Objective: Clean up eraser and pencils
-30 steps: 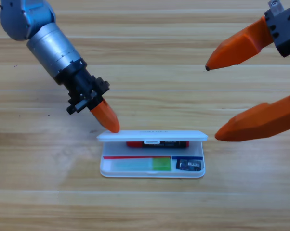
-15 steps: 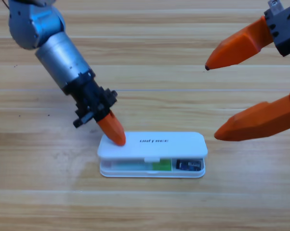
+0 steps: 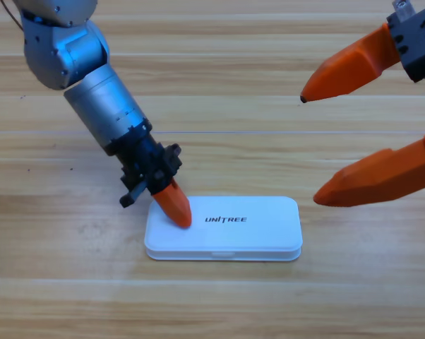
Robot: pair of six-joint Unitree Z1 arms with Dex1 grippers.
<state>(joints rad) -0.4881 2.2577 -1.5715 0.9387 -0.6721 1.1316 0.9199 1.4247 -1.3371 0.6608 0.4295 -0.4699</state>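
A white case [image 3: 234, 229] lies on the wooden table with its lid down flat, the printed name facing up. The eraser and the pencils are hidden inside it. My left gripper [image 3: 176, 209] points down onto the lid's left end, its orange jaws together and their tip touching the lid. My right gripper [image 3: 318, 145] waits large at the right edge, its two orange jaws spread wide apart above and to the right of the case, holding nothing.
The left arm's grey body [image 3: 92, 92] slants in from the top left corner over the table. Bare wood surrounds the case.
The left gripper moved down and right, pushing the half-raised lid down. The case went from showing the pencils and the eraser to shut. The right gripper has not moved.
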